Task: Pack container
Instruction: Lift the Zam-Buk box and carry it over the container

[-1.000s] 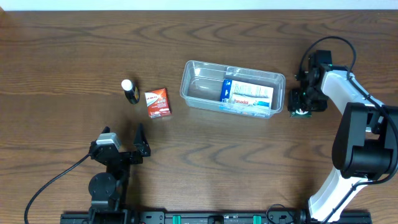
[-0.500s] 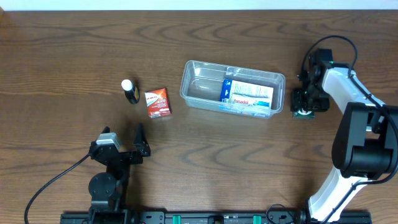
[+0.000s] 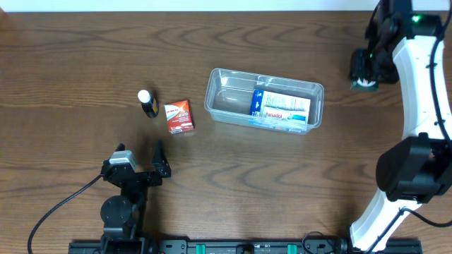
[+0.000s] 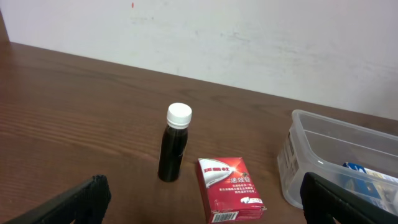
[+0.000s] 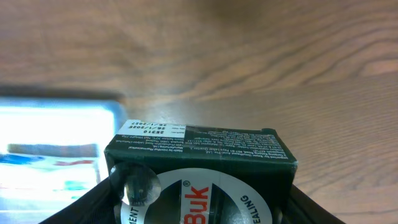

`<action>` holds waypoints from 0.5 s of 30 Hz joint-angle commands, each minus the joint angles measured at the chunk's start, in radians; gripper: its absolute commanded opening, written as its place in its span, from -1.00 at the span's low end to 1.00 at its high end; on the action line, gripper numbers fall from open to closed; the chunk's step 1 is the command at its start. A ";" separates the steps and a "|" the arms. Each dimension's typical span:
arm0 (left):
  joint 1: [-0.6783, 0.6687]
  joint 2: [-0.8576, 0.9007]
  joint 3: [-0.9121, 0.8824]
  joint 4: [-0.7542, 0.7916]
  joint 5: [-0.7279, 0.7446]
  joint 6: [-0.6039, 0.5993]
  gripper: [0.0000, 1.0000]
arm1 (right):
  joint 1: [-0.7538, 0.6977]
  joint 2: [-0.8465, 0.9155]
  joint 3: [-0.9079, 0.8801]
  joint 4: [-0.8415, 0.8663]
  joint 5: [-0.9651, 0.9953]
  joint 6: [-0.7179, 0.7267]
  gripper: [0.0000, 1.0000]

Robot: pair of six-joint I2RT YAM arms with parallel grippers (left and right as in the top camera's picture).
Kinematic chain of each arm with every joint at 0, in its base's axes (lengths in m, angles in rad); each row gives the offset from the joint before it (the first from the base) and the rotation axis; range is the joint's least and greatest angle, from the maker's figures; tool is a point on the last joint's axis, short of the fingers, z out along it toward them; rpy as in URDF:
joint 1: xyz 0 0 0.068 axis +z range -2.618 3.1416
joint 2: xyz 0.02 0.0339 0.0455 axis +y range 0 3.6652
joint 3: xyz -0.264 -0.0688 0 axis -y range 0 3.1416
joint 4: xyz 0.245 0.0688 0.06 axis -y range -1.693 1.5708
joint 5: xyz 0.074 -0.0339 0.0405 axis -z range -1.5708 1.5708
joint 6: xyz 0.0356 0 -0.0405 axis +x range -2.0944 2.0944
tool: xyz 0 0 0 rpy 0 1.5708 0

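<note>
The clear plastic container (image 3: pixel 216 99) sits mid-table with a blue-and-white box (image 3: pixel 281 107) lying in its right half. Its left wall shows in the left wrist view (image 4: pixel 298 155). My right gripper (image 3: pixel 366 70) is lifted at the far right, shut on a dark green box (image 5: pixel 199 168) with a white round label. A small red carton (image 3: pixel 179 116) and a dark bottle with a white cap (image 3: pixel 147 103) stand left of the container; both also show in the left wrist view, the carton (image 4: pixel 229 188) and the bottle (image 4: pixel 174 149). My left gripper (image 4: pixel 199 208) is open, near the table's front, facing them.
A pale wall (image 4: pixel 249 37) stands behind the table's far edge. A black cable (image 3: pixel 56 208) runs along the front left by the left arm's base.
My right gripper has lifted the dark green box off the table beside the container's right end and carried it up toward the far right.
</note>
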 commanded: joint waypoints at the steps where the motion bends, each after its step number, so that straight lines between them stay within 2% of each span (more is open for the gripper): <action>1: 0.000 -0.001 -0.021 -0.032 -0.002 0.010 0.96 | 0.065 0.000 0.049 -0.017 0.002 0.093 -0.03; 15: 0.000 -0.001 -0.021 -0.032 -0.002 0.009 0.96 | 0.385 0.003 0.016 0.038 0.042 0.371 0.03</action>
